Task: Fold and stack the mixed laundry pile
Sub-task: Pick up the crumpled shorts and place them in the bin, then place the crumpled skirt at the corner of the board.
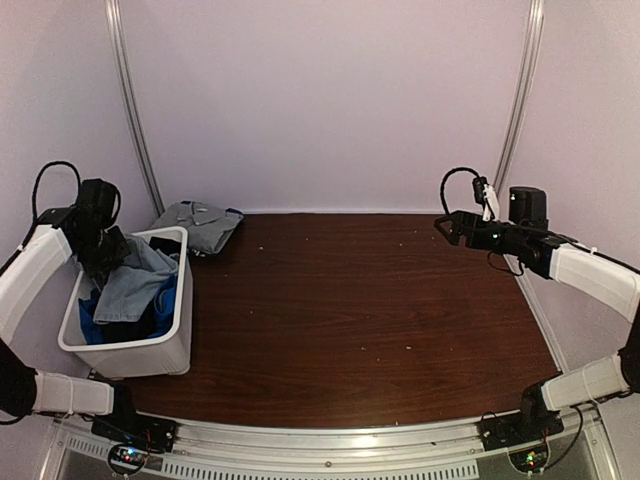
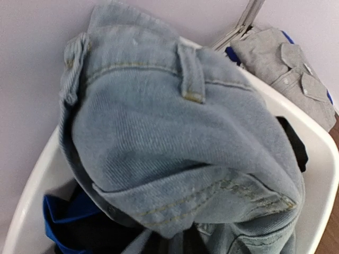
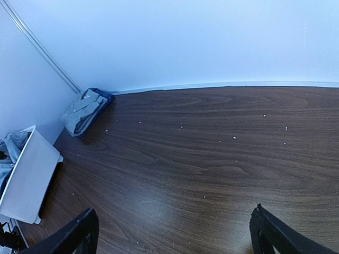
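The mixed laundry pile fills the white bin (image 1: 130, 352) at the left. A faded light-blue denim piece (image 1: 135, 280) lies on top, over bright royal-blue fabric (image 1: 166, 305) and a black cloth (image 2: 296, 144). My left gripper (image 1: 105, 250) is sunk into the pile. In the left wrist view the denim piece (image 2: 175, 132) hides the fingers, and a stitched fold of it is drawn to a pinch where the jaws are. My right gripper (image 1: 447, 226) hangs open above the table's right side, with only bare wood between its fingers (image 3: 85, 233).
A folded pale grey-blue shirt (image 1: 200, 225) lies on the dark wooden table (image 1: 360, 300) just behind the bin, by the back wall. The right wrist view also shows that shirt (image 3: 82, 111) and the bin (image 3: 29, 174). Walls enclose the table on three sides.
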Robot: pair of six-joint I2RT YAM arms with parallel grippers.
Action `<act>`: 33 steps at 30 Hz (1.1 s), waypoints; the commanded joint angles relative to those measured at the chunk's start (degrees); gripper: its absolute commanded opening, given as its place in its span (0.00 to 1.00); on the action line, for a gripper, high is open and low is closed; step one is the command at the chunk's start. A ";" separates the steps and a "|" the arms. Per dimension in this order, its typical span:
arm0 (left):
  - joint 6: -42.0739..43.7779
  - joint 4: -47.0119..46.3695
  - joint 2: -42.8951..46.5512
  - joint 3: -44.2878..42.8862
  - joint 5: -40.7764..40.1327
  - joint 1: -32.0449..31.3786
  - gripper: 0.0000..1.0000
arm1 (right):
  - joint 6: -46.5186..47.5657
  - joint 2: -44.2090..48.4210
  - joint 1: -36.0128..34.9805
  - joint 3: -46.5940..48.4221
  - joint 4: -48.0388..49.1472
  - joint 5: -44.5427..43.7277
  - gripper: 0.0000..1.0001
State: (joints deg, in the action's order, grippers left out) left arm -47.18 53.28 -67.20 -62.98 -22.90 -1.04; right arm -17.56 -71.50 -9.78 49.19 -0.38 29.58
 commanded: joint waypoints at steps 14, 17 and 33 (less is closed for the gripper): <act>14.86 -18.71 2.29 -21.85 11.09 0.47 0.00 | 0.95 -0.14 -0.33 2.75 0.79 -1.30 1.00; 15.57 -21.68 -1.15 -28.65 17.57 -1.38 0.00 | 0.57 -0.45 -0.28 2.69 1.23 -0.63 1.00; 30.16 -31.04 -34.23 -70.01 27.22 -34.38 0.00 | -0.60 2.15 0.55 3.81 0.77 -2.77 1.00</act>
State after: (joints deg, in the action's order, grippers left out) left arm -22.59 31.66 -96.88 -129.21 -2.35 -28.64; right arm -17.50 -71.68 -9.78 51.40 -0.32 28.71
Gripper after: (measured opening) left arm 0.020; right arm 0.993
